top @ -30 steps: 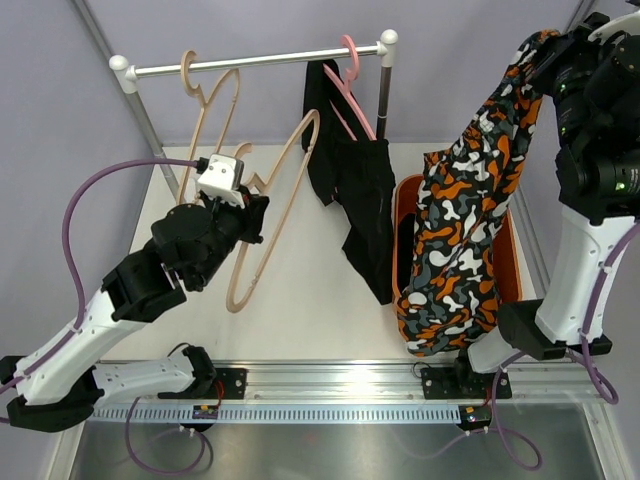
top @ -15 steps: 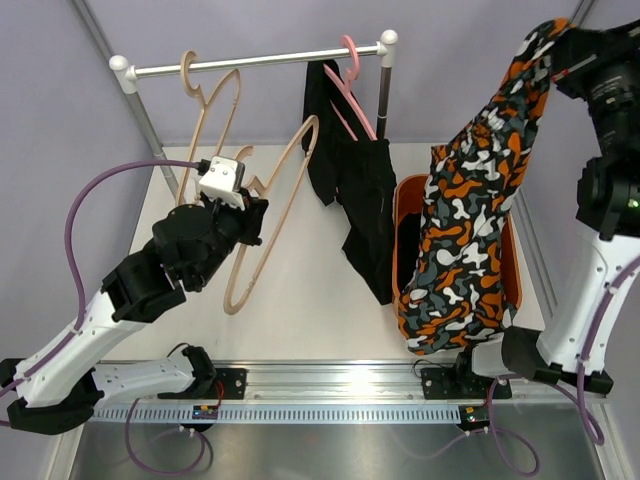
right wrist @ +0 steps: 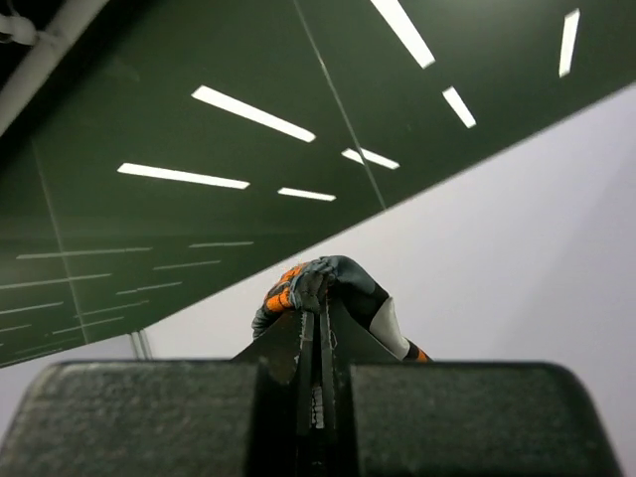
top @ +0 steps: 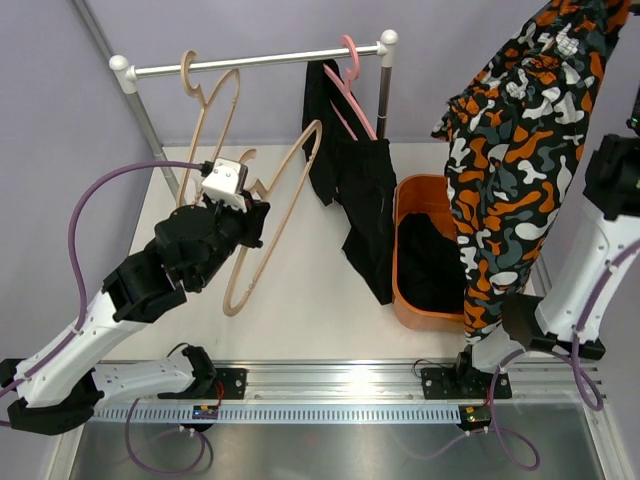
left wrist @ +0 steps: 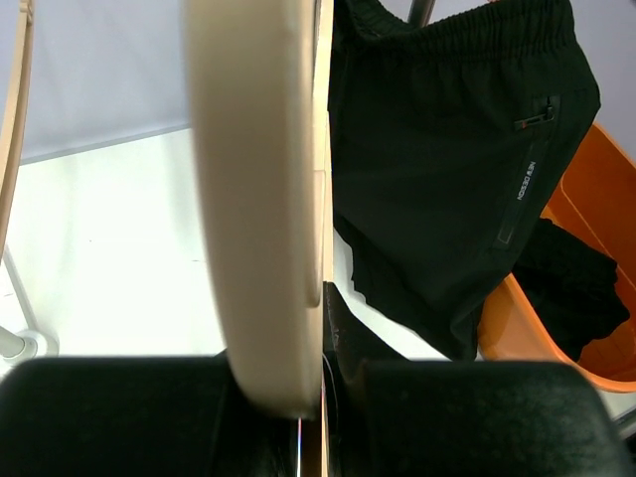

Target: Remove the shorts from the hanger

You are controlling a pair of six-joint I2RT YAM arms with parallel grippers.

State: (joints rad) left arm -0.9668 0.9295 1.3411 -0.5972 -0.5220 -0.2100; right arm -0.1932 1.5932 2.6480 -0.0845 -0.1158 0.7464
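Observation:
The patterned orange, white, grey and black shorts (top: 520,170) hang at the far right, above and beside the orange bin (top: 402,300). My right gripper (right wrist: 320,298) is shut on a fold of them (right wrist: 343,278), raised out of the top view. One pair of black shorts (top: 358,195) hangs from a pink hanger (top: 351,62) on the rail and also shows in the left wrist view (left wrist: 457,169). Another black pair (top: 432,268) lies in the bin. My left gripper (top: 248,224) is shut on an empty beige hanger (top: 272,205), which shows close up in the left wrist view (left wrist: 253,199).
A metal rail (top: 255,62) spans the back on two uprights. A second empty beige hanger (top: 205,105) hangs from it at the left. The white tabletop (top: 310,290) lies between the left arm and the bin.
My right arm has lifted the patterned shorts higher and to the right, so their hem has come up off the bin's front. The left arm and its hanger have not moved.

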